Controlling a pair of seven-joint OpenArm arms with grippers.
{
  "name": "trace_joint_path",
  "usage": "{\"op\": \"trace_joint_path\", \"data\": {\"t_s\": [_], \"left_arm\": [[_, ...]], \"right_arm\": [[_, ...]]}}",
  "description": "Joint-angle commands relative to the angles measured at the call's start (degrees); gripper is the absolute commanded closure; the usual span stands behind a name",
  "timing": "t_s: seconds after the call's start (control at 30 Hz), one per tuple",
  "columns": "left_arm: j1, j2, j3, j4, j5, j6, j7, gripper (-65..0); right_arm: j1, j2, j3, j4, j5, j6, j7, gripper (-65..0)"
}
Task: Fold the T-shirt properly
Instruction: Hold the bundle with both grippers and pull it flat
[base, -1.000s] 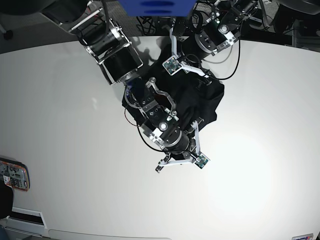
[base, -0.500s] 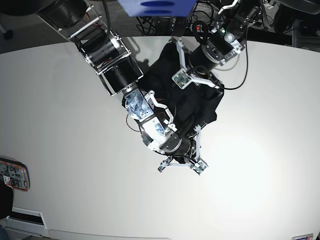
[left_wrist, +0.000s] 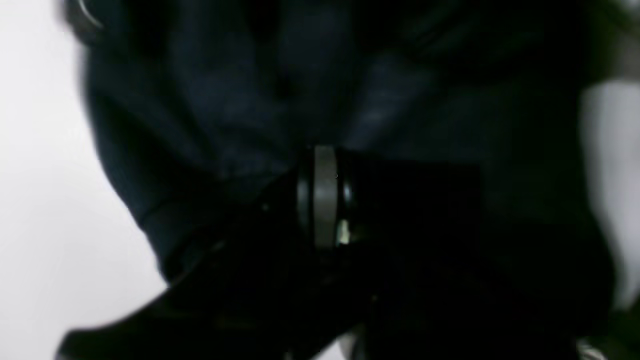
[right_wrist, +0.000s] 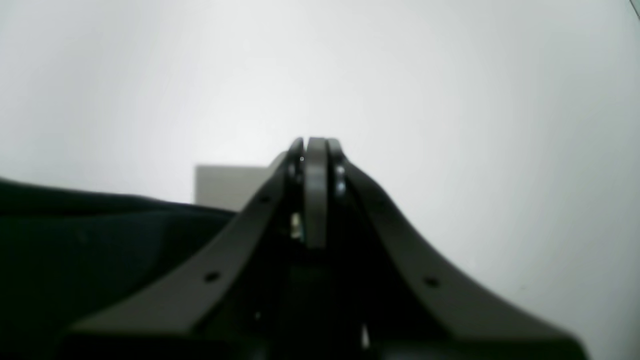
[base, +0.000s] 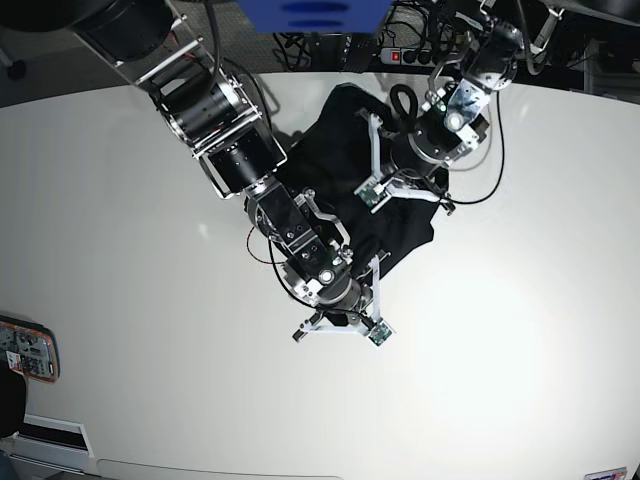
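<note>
One plain black short-sleeved T-shirt (base: 395, 215) of thin soft fabric lies bunched on the large white rounded table (base: 520, 300), in its far middle part, near the back edge. Two arms reach over it. The left gripper (left_wrist: 325, 195) has its jaws pressed together; in the left wrist view dark cloth fills the frame right up to its tips, but the blur hides whether any fabric is pinched between them. In the base view the left gripper (base: 400, 185) sits over the upper part of the cloth. The right gripper (right_wrist: 316, 165) is also fully closed, with nothing between its tips, which point out over bare white tabletop; a dark fold of the T-shirt (right_wrist: 100, 235) lies to the left of its fingers. From above, the right gripper (base: 345, 325) hangs just off the cloth's near-left edge.

One red-rimmed flat object (base: 28, 350) lies at the table's left edge, well apart from the shirt. Wide bare surface opens to the left, to the right and toward the near edge; the shirt's far side is close to the table's back rim.
</note>
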Motion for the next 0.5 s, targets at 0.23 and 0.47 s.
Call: {"op": "trace_joint_path", "data": {"t_s": [0.23,0.47], "left_arm": [[1.70,-2.86,-0.25,0.94,0.12,0.31,-1.04,0.0],[2.85,-6.82,-6.67,1.03,0.21,0.31,-5.44,0.0]], "right_arm": [[1.74,-0.56,0.04,0.93,-1.32,-0.38,0.97,0.0],[1.65,3.31,0.30,1.55,-1.41,-0.38,0.62,0.0]]}}
